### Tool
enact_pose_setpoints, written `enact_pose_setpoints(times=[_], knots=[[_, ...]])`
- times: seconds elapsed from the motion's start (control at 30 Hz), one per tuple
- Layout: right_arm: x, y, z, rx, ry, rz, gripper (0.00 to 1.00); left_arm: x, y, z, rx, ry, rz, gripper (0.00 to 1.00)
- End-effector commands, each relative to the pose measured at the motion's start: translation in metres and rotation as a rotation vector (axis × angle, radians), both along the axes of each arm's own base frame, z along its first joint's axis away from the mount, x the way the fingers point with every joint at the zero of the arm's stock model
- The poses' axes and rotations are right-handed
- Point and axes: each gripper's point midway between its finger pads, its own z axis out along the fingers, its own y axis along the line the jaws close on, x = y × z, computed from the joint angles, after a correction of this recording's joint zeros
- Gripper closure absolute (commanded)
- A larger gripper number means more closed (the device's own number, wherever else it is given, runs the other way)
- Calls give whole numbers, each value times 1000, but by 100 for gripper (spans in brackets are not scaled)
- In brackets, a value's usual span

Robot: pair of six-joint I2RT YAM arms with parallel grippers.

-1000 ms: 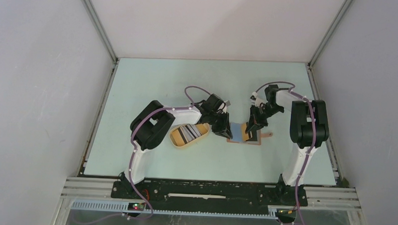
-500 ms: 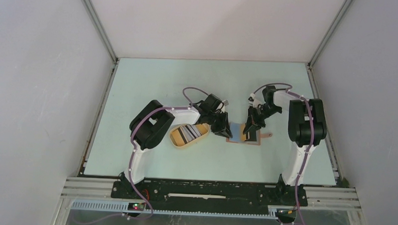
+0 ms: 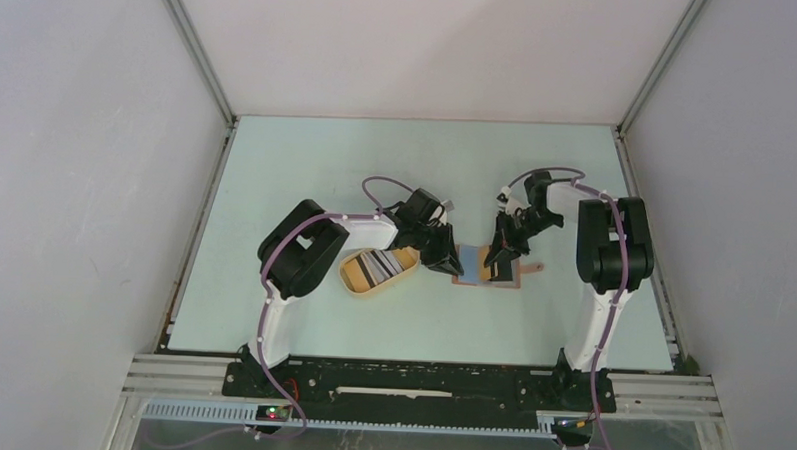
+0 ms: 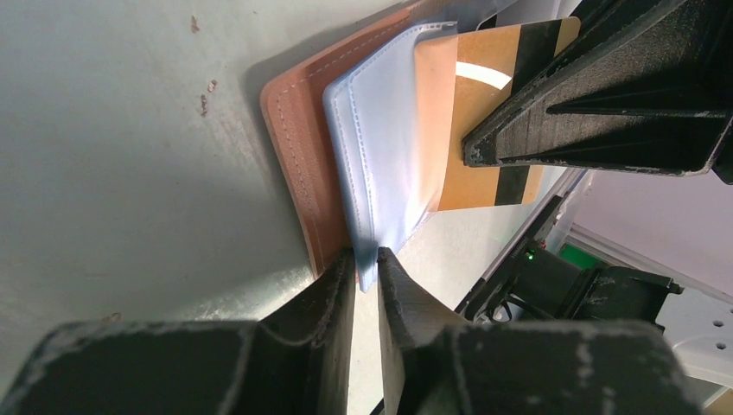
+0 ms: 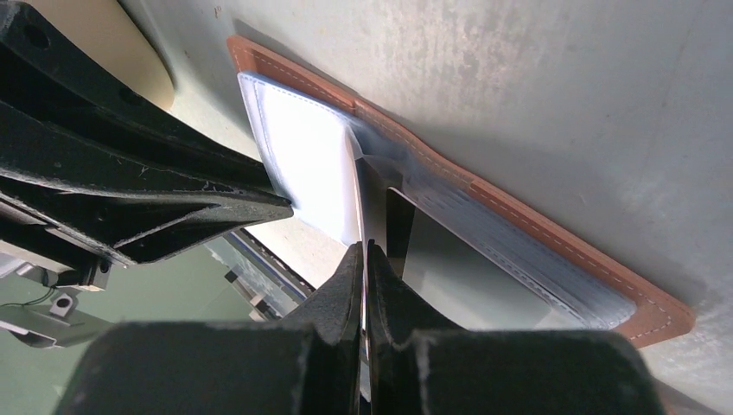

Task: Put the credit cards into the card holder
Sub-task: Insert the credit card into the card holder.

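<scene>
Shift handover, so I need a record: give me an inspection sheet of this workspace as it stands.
Surface: pale green table, a few small specks in the left wrist view.
Job's things: card holder lies open on the table; a tan card is partly in its blue pocket; other credit cards sit in the yellow tray.
Clutter: nothing seen.
Grippers: left tool pinches the holder's blue flap; right tool is shut on the tan card.
Cables: purple cables loop above both arms, none lying across the holder.
Surroundings: white walls with metal frame posts.
</scene>
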Motion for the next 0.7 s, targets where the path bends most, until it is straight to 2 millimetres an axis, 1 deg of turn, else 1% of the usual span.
enact_pose_setpoints(times=[0.0, 0.1, 0.23, 0.33, 0.6, 0.67], knots=[[12, 1, -3, -12, -68, -18, 94, 3, 9, -1, 24, -11, 31, 80], [10, 1, -4, -26, -74, -8, 92, 4, 8, 0, 22, -12, 32, 80], [10, 1, -3, -33, -89, 8, 83, 6, 8, 4, 15, -19, 31, 80], [12, -2, 0, -53, -115, 19, 79, 6, 7, 5, 11, -22, 29, 80], [14, -8, 5, -89, -157, 37, 73, 6, 6, 7, 7, -21, 26, 80], [14, -9, 5, -89, -160, 45, 69, 6, 6, 6, 7, -21, 26, 80]])
